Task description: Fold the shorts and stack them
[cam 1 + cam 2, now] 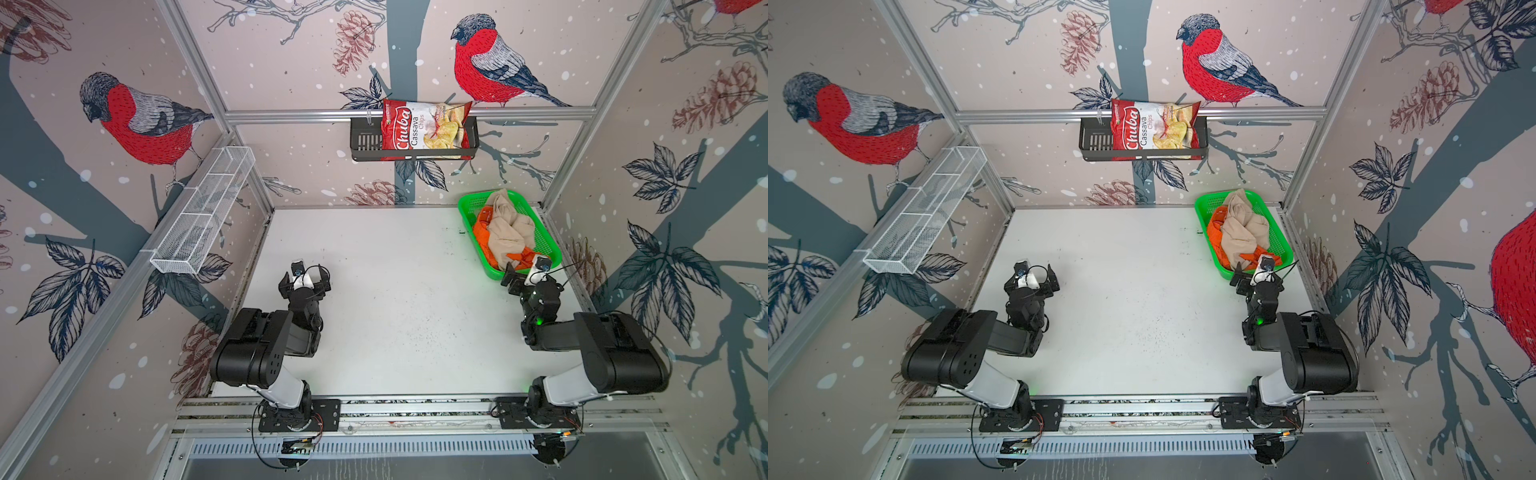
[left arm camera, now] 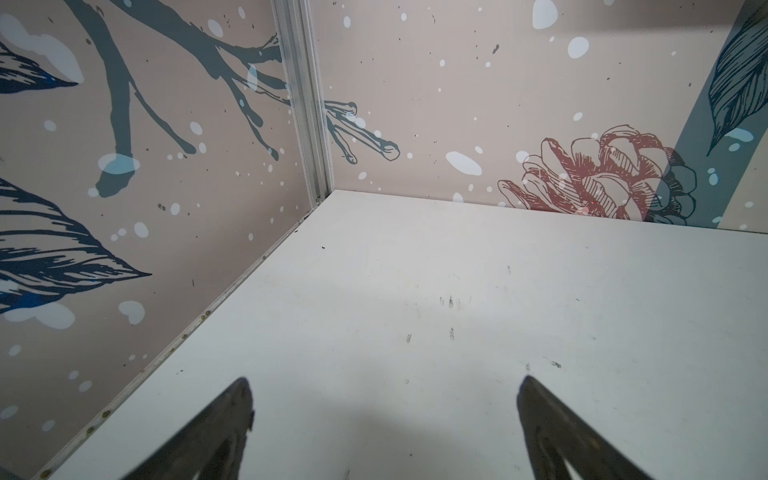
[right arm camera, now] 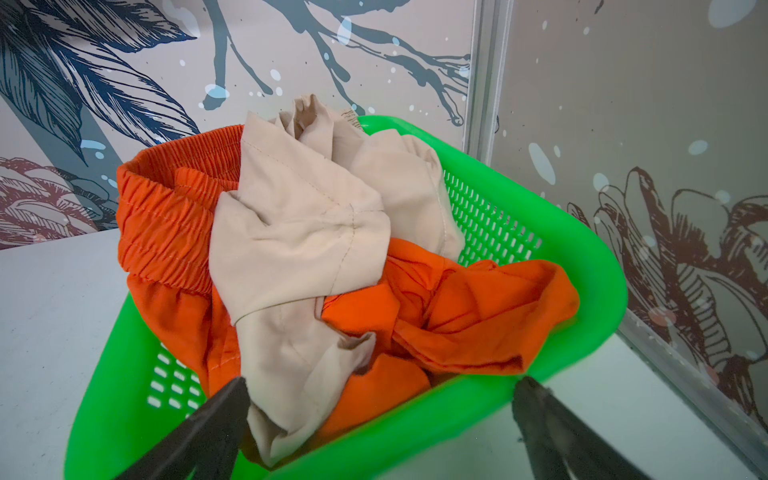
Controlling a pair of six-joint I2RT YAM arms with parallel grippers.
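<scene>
The beige shorts (image 3: 299, 237) are lying over the orange shorts (image 3: 465, 303) in the green mesh basket (image 3: 598, 266), just ahead of the wide-open, empty right gripper (image 3: 382, 382). The left gripper (image 2: 384, 379), equally open and empty, is hovering well apart.

A white counter (image 1: 374, 299) has small dark marks on it. A green plastic basket (image 1: 467, 208) with little holes sits at its far right corner, close to the walls. A black shelf (image 1: 363, 141) hangs on the far wall. A red bag of Chuba cassava chips (image 1: 424, 126) stands in it, toward its right end. A long white wire rack (image 1: 203, 212) hangs on the left wall. The walls (image 1: 291, 54) show red birds, pine cones and leaves. A metal rail (image 1: 415, 409) runs along the near edge.
</scene>
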